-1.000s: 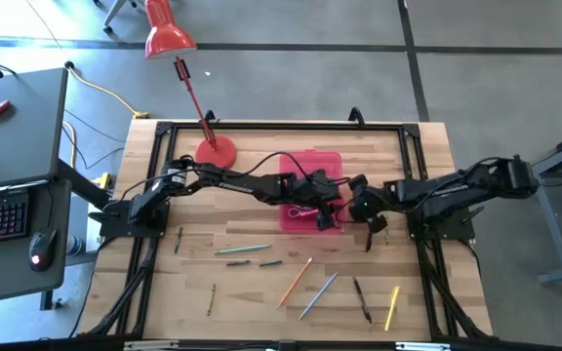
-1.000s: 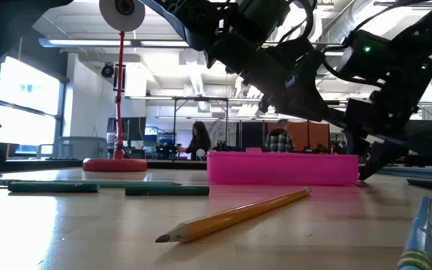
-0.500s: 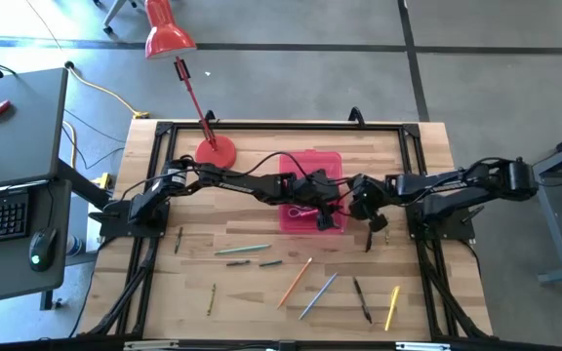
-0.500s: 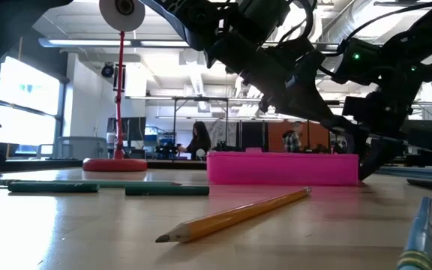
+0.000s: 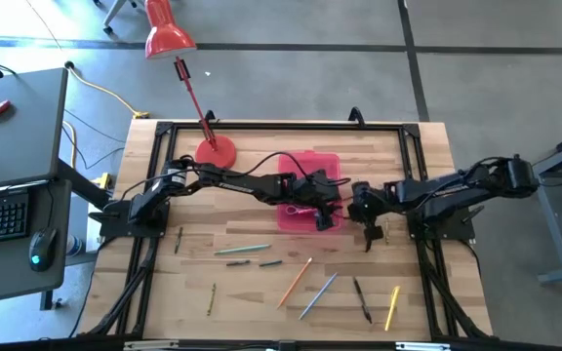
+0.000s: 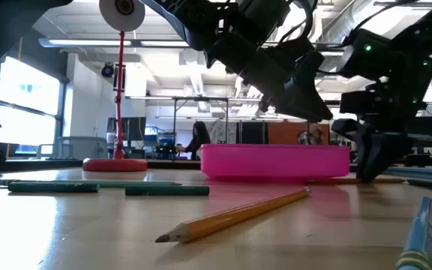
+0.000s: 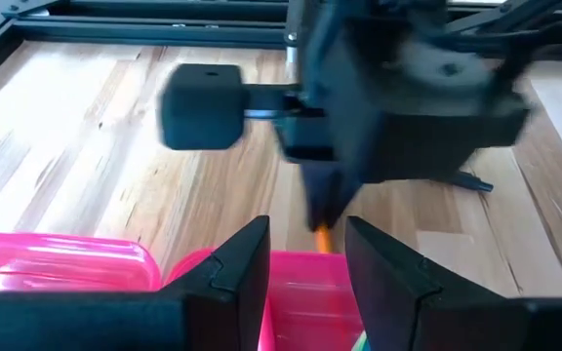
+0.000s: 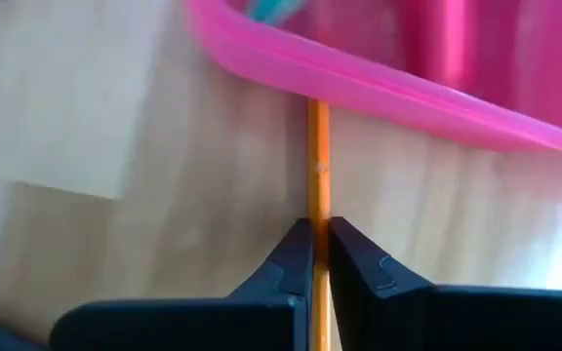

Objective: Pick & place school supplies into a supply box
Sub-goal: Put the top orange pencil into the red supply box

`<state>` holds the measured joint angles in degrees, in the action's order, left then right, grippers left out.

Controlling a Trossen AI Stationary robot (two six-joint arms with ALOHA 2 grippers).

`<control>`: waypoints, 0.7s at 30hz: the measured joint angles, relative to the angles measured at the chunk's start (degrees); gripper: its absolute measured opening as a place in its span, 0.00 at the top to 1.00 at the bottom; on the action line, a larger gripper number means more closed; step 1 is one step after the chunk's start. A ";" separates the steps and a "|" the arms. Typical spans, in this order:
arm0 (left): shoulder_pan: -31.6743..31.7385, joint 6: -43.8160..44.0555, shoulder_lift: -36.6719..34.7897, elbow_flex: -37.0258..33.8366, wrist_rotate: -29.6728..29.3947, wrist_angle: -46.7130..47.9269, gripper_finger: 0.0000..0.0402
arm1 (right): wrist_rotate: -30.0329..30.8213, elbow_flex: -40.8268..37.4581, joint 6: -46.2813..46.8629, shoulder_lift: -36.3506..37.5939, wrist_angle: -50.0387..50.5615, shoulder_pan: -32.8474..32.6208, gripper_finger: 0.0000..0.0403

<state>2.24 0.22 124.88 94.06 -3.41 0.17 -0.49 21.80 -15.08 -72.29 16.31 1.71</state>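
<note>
Lying nearest the front edge of the table (image 5: 427, 156), the loose school supplies were spread over the wood: a yellow pencil (image 5: 392, 306) toward the right, a dark pen (image 5: 361, 299) beside it, a blue pencil (image 5: 318, 295), an orange pencil (image 5: 296, 281), and a small olive pencil (image 5: 211, 298) off to the left. A little farther back lay a green pencil (image 5: 241, 250) and two short dark pens (image 5: 259, 262), with another small pencil (image 5: 178, 240) near the left arm's base. From table height the orange pencil (image 6: 235, 216) lay closest, and the green pencil (image 6: 88, 184) stretched along the left.

Behind these, near the middle of the table, sat the pink supply box (image 5: 308, 195), its lid open toward the far side. The left gripper (image 5: 322, 203) hung over the box with its fingers (image 7: 232, 278) spread apart and nothing between them; the box (image 7: 61, 263) showed just under them. Just beside the box's right edge, the right gripper (image 5: 367, 219) pointed down at the table, its fingers (image 8: 296, 261) pressed together on a thin orange pencil (image 8: 317, 175) whose far end ran under the box's pink rim (image 8: 379, 88).

Farther back stood the red desk lamp (image 5: 215, 152), its base on the table's far left part, its head leaning out past the table edge.
</note>
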 joint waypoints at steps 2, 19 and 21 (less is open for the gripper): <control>0.00 -0.03 0.00 -0.06 0.03 0.14 0.59 | 0.61 -0.04 0.32 0.00 0.03 -2.31 0.99; 0.00 1.80 0.00 -0.06 -0.05 -0.04 0.59 | -4.15 -0.35 5.98 -0.33 -10.65 -13.55 0.99; 0.00 2.18 0.00 -0.06 -0.05 -0.01 0.59 | -4.33 -0.35 7.52 -0.33 -11.39 -14.63 0.99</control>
<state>2.24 2.40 124.88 94.00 -3.46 0.16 -4.82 21.45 -7.56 -72.62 4.91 -12.92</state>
